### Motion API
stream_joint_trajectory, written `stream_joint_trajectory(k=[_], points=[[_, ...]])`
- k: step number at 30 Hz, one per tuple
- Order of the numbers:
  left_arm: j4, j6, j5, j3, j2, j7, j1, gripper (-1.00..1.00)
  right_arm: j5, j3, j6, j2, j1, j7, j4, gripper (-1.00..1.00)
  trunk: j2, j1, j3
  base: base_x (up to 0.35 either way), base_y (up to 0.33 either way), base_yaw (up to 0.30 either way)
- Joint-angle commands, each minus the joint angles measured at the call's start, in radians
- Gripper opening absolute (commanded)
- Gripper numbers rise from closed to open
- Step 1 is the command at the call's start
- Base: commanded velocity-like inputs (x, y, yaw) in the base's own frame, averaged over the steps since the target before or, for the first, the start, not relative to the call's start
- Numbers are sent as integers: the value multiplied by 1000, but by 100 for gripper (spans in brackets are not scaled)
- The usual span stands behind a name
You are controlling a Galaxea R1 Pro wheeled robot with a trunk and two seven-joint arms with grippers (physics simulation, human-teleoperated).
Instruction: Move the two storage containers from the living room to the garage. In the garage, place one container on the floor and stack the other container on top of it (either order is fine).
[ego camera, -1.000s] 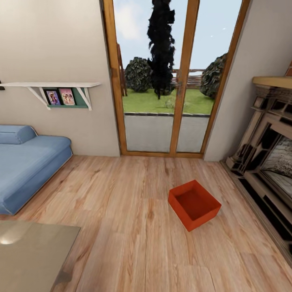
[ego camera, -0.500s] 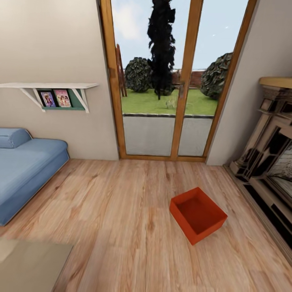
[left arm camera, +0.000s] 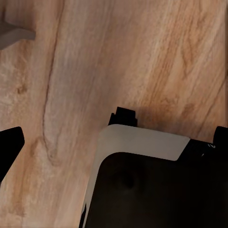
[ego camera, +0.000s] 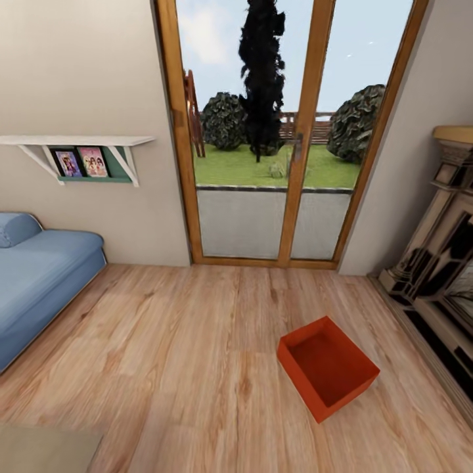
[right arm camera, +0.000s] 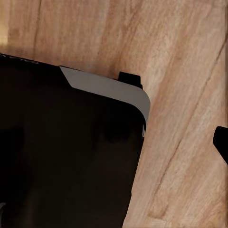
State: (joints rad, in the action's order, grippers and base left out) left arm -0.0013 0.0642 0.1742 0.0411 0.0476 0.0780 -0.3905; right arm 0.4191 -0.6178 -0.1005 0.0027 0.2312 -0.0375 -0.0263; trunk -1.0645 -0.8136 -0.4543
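Since the earlier frame my head camera had moved forward: the scene spread outward, and the tan surface at the lower left shrank to a sliver (ego camera: 46,448). The storage container (ego camera: 327,366) itself had not moved. It sat open-topped on the light wood plank floor (ego camera: 177,341) of the living room, turned at an angle, right of centre and near the dark fireplace (ego camera: 441,276), which the frame edge cut off. I saw one container only. The glazed door (ego camera: 276,131) stood behind it, well apart. The blue sofa (ego camera: 39,276) was cropped at the left, below a wall shelf (ego camera: 79,141) holding small pictures too fine to read.

In the left wrist view, the robot's dark base with a pale rim (left arm camera: 142,142) hid much of the planks. The right wrist view showed the same body (right arm camera: 109,90). A black tip intruded at each view's edge; I could not tell whether either gripper was parted or closed.
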Motion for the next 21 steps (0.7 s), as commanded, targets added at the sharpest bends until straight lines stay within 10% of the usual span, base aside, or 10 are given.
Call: stream_joint_trajectory(k=[1,21], points=[[0,3,5,4,0,2,-1,100,10,-8,-5,0,1,-4,-3,100,-1,-1,-1,322,0,0],[0,3,5,4,0,2,-1,100,10,-8,-5,1,1,-4,-3,100,-1,-1,-1,322,0,0]])
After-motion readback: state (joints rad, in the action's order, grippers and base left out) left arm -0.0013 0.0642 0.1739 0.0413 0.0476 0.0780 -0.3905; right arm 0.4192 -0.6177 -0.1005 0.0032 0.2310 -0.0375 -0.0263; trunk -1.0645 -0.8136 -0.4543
